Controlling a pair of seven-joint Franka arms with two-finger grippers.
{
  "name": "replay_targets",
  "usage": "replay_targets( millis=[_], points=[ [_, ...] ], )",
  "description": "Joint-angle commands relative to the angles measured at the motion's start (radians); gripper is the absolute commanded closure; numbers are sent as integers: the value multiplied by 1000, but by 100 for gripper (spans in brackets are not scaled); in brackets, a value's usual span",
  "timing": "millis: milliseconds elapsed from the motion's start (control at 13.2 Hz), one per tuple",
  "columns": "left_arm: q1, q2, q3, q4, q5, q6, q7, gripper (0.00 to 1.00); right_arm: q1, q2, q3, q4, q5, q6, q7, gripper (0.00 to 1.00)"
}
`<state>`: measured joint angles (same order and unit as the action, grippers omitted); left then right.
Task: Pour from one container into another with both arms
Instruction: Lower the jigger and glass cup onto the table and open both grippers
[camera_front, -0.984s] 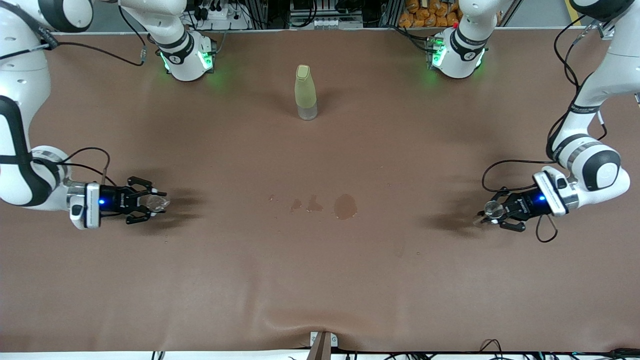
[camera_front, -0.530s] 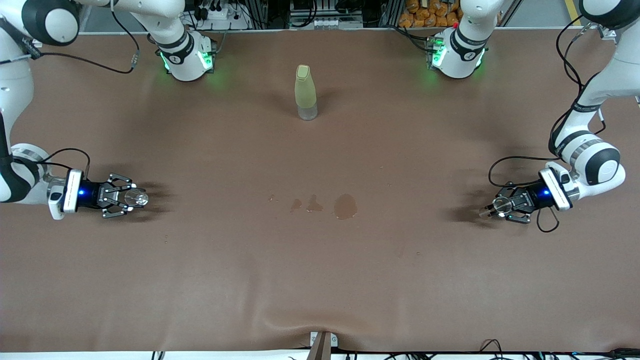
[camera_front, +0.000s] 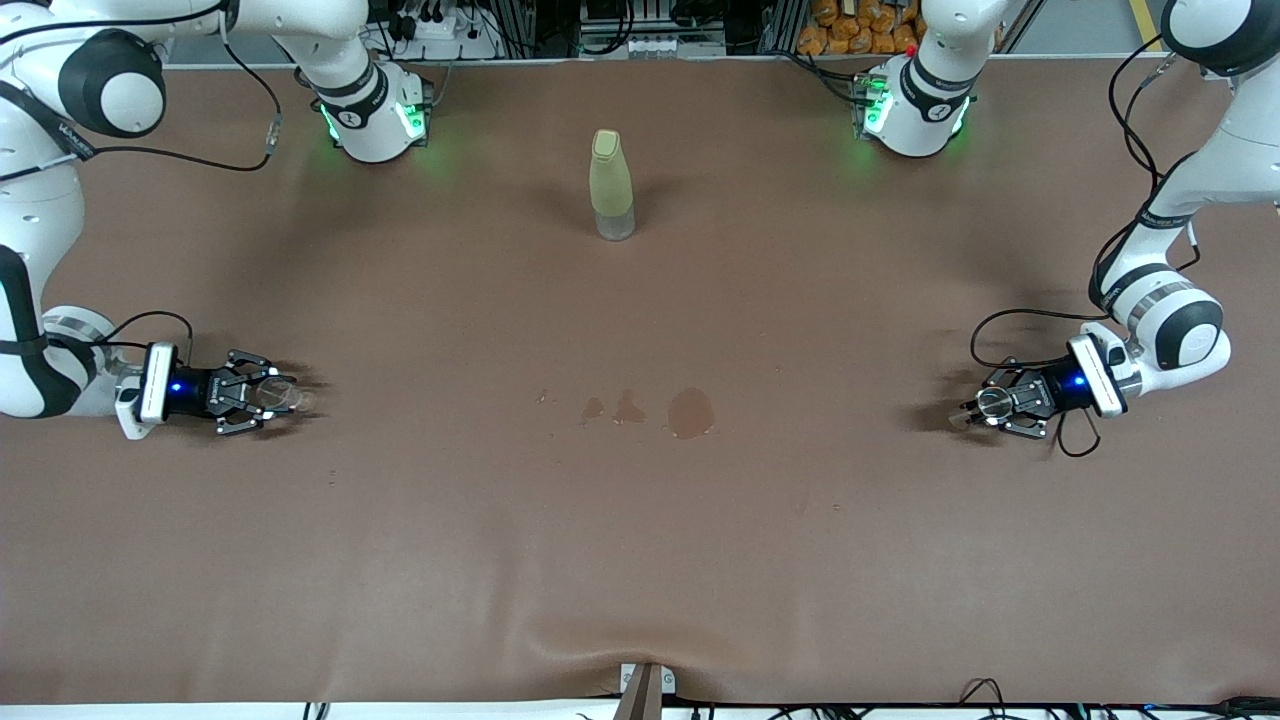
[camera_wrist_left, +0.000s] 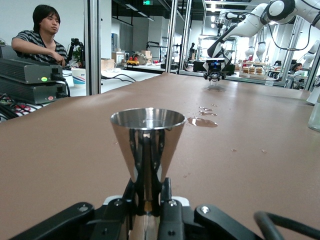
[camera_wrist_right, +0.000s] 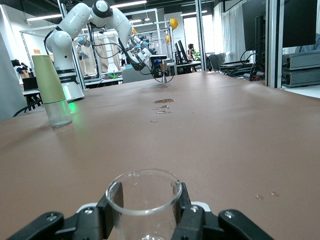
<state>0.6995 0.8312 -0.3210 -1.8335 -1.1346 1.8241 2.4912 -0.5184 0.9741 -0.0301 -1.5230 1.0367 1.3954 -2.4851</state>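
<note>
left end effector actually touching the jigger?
Touching. Left wrist view: the left end effector has its fingers clamped on the narrow waist of the steel jigger.

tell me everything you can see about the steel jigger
The steel jigger is small, shiny, mirror-polished metal, hourglass-shaped. Its upper cone flares to a round open rim; the lower cone is mostly hidden. It is upright, clamped at its narrow waist by the left gripper, low at the left arm's end of the table. Whether its base touches the table cannot be told. A few droplets cling inside the rim.
</note>
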Motion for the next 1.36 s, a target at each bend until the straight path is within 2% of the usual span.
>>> replay_targets(
  millis=[0, 76, 227, 303, 378, 606, 681, 833, 984, 1060, 1135, 1211, 1287],
  points=[
    [11, 11, 5, 13, 22, -25, 0, 100, -25, 12, 22, 30, -23, -23, 2, 36],
    [11, 19, 10, 13, 22, -25, 0, 100, -25, 12, 24, 29, -23, -21, 3, 30],
    [11, 26, 13, 20, 22, -25, 0, 92, -23, 11, 24, 30, -21, -21, 6, 21],
    [11, 29, 13, 22, 22, -25, 0, 91, -22, 8, 24, 30, -20, -23, 11, 13],
    [11, 29, 13, 22, 22, -25, -2, 87, -22, 3, 24, 32, -20, -23, 20, 0],
    [9, 31, 13, 26, 22, -25, -2, 77, -11, -47, 22, 34, -41, -27, 142, 0],
    [9, 31, 13, 26, 22, -25, -2, 66, -6, -66, 24, 37, -65, -29, 223, 0],
    [9, 29, 13, 26, 22, -25, -5, 54, -5, -109, 30, 69, -75, -32, 363, 0],
    [8, 29, 13, 26, 24, -25, 0, 28, 20, -136, 30, 110, -76, -50, 504, 0],
    [6, 29, 13, 26, 35, -25, -6, 19, 38, -159, 27, 122, -78, -53, 572, 0],
    [8, 25, 13, 28, 38, -25, -12, 15, 61, -184, 25, 126, -78, -52, 642, 0],
    [9, 20, 13, 28, 42, -25, -15, 5, 75, -216, 27, 127, -78, -49, 714, 0],
    [12, 17, 14, 33, 58, -25, -18, 0, 99, -248, 22, 127, -78, -46, 791, 0]
  ],
)
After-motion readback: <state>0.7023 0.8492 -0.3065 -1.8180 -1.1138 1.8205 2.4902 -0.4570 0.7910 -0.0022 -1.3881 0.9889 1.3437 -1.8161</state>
